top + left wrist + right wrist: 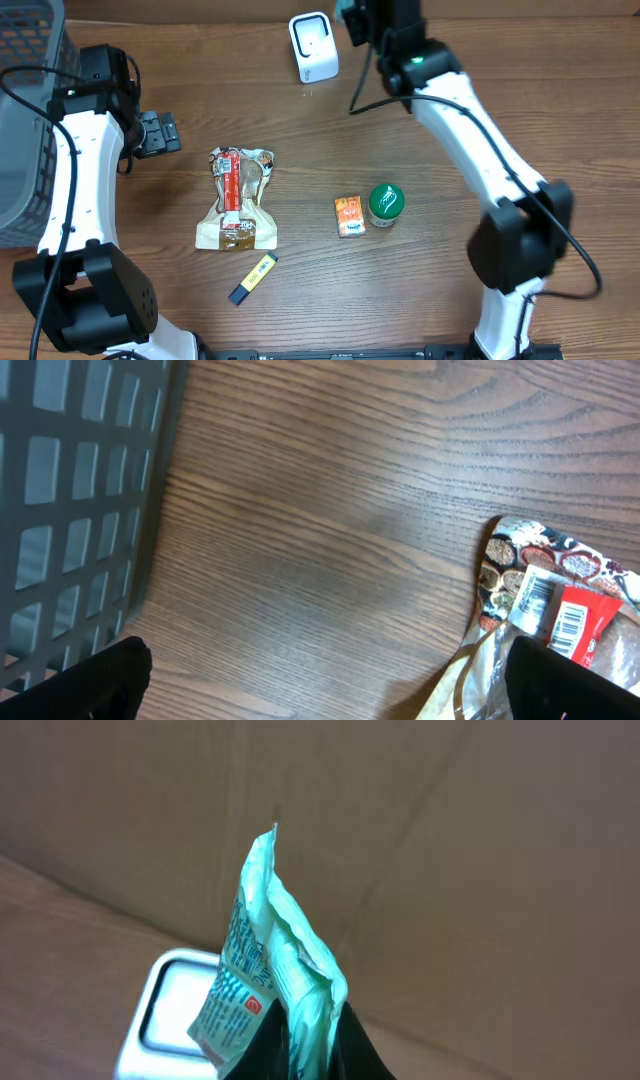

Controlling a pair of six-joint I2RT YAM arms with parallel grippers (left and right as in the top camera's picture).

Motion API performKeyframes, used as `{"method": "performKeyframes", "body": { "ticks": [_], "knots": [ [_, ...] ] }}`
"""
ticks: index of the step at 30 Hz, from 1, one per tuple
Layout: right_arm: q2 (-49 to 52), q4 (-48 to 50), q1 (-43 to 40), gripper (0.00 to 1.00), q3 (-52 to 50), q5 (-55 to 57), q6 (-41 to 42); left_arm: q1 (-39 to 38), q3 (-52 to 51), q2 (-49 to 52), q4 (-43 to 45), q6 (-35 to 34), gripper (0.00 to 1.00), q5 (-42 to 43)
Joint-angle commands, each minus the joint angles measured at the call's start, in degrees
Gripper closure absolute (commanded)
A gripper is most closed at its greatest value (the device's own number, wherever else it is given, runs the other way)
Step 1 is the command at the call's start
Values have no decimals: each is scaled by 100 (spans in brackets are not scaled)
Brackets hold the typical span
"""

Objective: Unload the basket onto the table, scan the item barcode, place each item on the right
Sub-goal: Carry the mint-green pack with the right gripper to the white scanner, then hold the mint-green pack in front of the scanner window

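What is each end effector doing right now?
Left end effector: open, holding nothing.
Right end effector: closed on a teal packet.

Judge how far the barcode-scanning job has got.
Done: the right gripper is shut on a lifted teal packet. In hand: holding it by the white scanner. Left: snack bag, orange box, green tin and yellow marker lie on the table; the left gripper is open, empty.
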Motion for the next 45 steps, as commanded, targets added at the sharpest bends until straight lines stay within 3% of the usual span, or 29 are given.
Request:
{"method": "performKeyframes", "body": {
  "ticks": [1,10,17,39,45],
  "knots": [
    [446,765,55,97,125,398,-466,9,13,0,0,105,0,11],
    [1541,2876,55,96,125,396,-459,9,13,0,0,105,0,11],
    [2124,3539,55,96,125,400,-459,9,13,0,0,105,0,11],
    [2339,3001,678,96,125,481,-485,9,13,0,0,105,0,11],
    [2339,2815,879,97,125,1419,-487,9,13,0,0,105,0,11]
  ]
}}
